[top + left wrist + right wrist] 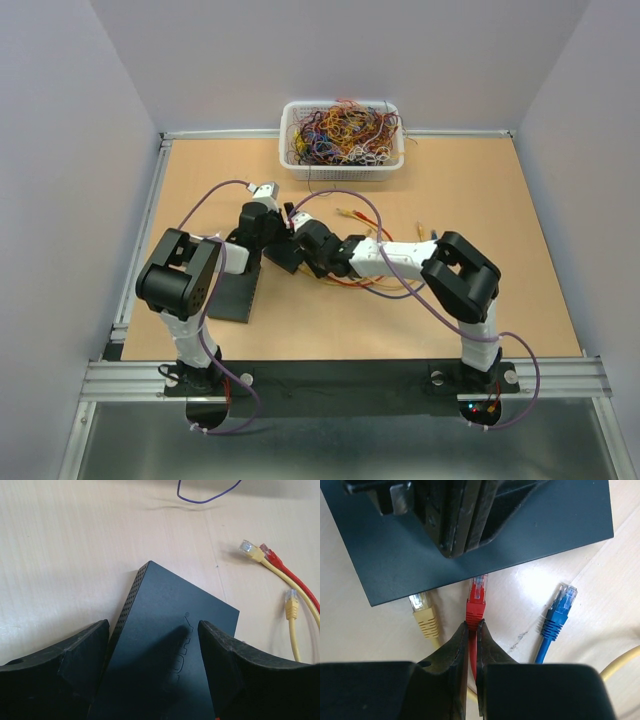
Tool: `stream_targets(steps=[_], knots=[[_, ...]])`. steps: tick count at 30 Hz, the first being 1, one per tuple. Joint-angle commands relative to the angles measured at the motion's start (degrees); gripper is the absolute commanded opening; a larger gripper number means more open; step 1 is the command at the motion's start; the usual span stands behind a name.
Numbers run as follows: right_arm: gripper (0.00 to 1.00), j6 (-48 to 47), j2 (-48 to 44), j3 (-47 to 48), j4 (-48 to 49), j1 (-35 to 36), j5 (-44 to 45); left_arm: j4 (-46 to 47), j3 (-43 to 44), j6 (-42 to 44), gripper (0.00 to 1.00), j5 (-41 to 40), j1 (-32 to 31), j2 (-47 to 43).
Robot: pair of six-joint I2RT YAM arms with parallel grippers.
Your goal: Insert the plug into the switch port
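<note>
Tan surface (pixel 480 200), black switch (pixel 165 605) lying flat on it, my left gripper (pixel 152 630) spread wide over the switch, my right gripper (pixel 472 627) pinching the red plug (pixel 477 597), tip at the switch's edge, between yellow plug (pixel 422 612) and blue plug (pixel 560 607).

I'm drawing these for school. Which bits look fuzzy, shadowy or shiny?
Left wrist view: the black fingers of the left pincer look soft up close, and a shadow darkens the switch. Right wrist view: the red plug is sharp, the table glares pale beside it. Top view: even light, soft shadows.
</note>
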Motion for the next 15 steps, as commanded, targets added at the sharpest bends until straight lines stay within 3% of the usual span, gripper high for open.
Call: stream_targets(steps=[1,15], knots=[[0.00,-5.8,-3.0,-3.1,7.0,0.4,-1.6,-0.3,-0.4,0.3,0.81,7.6,-1.0,1.1],[0.00,-13.9,-6.2,-8.4,11.0,0.1,0.7,0.9,-0.6,1.2,0.79,10.7,-1.0,1.1]])
